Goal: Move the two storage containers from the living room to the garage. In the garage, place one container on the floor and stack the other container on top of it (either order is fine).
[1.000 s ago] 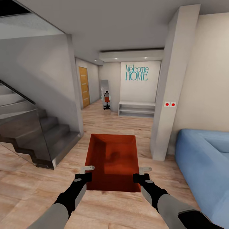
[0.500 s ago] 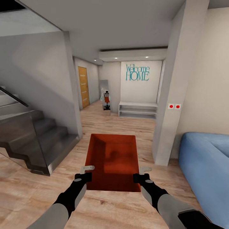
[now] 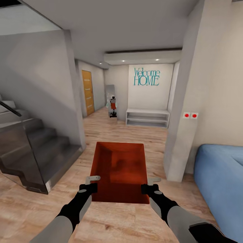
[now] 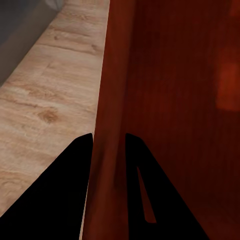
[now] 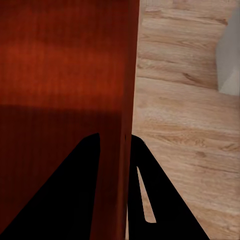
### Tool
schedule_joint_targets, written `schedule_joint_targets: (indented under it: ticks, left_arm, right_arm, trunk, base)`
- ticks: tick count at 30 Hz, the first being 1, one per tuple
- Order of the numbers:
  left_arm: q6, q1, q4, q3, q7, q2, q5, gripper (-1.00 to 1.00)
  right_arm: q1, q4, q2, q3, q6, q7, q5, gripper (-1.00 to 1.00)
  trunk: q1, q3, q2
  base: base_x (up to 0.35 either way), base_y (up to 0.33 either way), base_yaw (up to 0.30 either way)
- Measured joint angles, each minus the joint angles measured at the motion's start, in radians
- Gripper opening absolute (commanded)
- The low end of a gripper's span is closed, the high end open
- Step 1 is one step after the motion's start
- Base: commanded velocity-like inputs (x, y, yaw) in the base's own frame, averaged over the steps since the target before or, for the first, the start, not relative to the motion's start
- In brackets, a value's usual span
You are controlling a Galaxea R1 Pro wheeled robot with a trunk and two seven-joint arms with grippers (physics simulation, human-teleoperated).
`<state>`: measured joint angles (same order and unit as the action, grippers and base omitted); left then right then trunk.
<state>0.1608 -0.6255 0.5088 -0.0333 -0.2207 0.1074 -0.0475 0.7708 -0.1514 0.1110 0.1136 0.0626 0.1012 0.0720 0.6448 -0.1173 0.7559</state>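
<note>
One teal "Welcome HOME" sign

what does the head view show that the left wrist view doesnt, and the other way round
Head view alone: the whole storage container carried between the left pincer and right pincer, most of the staircase, the blue sofa and the Welcome HOME sign.

Left wrist view alone: a close look at the left pincer's fingers clamped either side of the container's thin wall.

Both: the orange-red container, the staircase's lower edge and the wood-plank floor.
</note>
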Motion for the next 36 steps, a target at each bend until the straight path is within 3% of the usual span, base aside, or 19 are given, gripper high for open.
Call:
schedule_joint_targets:
  ticks: [36]
  left_arm:
    - [0.000,0.000,0.002,0.000,0.005,-0.004,0.000,-1.00]
  right_arm:
    - [0.000,-0.001,0.003,0.001,0.001,0.005,0.000,-1.00]
  trunk:
    - [0.000,0.000,0.000]
  base:
    - [0.322,0.000,0.000]
